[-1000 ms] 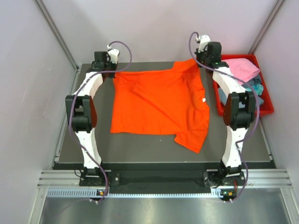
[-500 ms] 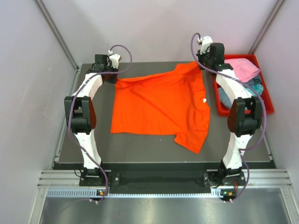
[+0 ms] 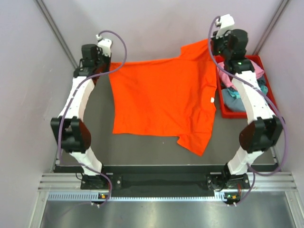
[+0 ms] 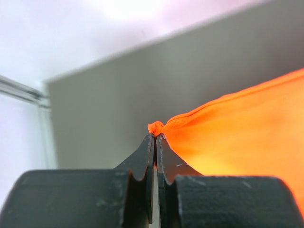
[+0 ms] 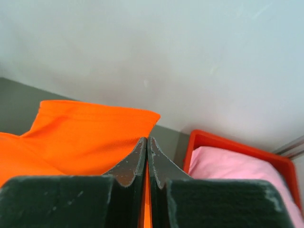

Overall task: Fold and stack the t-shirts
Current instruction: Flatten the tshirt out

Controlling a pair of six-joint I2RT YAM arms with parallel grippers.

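Note:
The bright orange t-shirt (image 3: 161,99) hangs with its far edge lifted and its near part on the dark table (image 3: 95,142); a small white tag (image 3: 211,99) shows near its right side. My left gripper (image 3: 105,64) is shut on the shirt's far left corner; in the left wrist view (image 4: 155,137) a pinch of orange cloth (image 4: 228,133) sticks out of the tips. My right gripper (image 3: 212,46) is shut on the far right corner, seen with the orange cloth (image 5: 85,133) in the right wrist view (image 5: 147,141). A pink shirt (image 3: 256,71) and teal and grey-blue shirts (image 3: 233,95) lie in the bin.
A red plastic bin (image 3: 226,113) stands at the table's right edge, under my right arm; its rim (image 5: 223,140) and the pink cloth (image 5: 237,166) show in the right wrist view. Pale walls close in behind and on both sides.
Both grippers have risen and moved toward the back wall, lifting the shirt's far edge off the table and pulling it taut. The near hem stays on the table.

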